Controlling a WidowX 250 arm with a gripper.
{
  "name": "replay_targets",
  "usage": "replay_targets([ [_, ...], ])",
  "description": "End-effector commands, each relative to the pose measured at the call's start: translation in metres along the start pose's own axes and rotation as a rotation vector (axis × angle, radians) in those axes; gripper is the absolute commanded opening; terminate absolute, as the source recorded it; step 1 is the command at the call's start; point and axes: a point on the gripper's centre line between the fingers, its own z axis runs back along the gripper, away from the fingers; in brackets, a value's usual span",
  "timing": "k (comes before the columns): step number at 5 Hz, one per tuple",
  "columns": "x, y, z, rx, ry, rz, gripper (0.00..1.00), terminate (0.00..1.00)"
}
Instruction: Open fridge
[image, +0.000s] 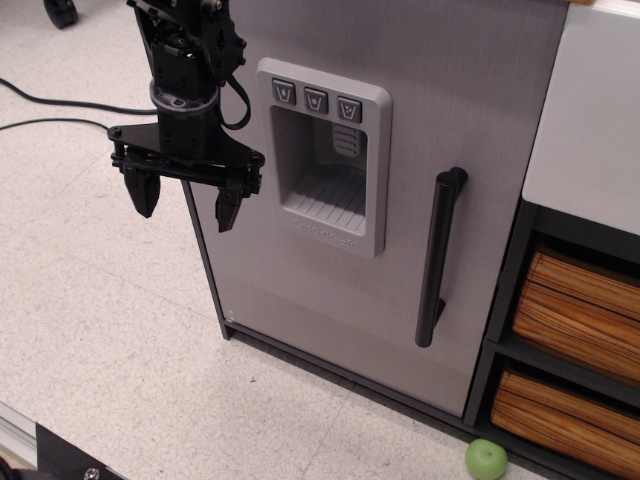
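One fridge (470, 110), door shut, standing on the speckled floor just left of the drawer unit (580, 330): likely light, rigid toy panel, smooth and slippery across its flat grey face. Best taken by the black bar handle (440, 255), right of the dispenser recess (325, 155). Claw (185, 200) spread wide, gripping nothing, poised at the fridge's left edge, well away from that handle.

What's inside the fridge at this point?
Nothing inside shows: the fridge door is shut, covering the interior. Only its front is visible, with the dispenser recess and handle. The gripper hangs open near the door's left edge.
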Motion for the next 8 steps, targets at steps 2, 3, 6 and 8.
replay_targets([
  [2,0.006,-0.04,0.009,-0.027,-0.002,-0.043,1.0,0.0],
  [3,0.004,-0.083,0.024,-0.071,-0.052,-0.155,1.0,0.0],
  [6,-0.003,-0.159,0.061,-0.21,-0.223,-0.308,1.0,0.0],
  [8,0.009,-0.176,0.066,-0.269,-0.268,-0.339,1.0,0.0],
])
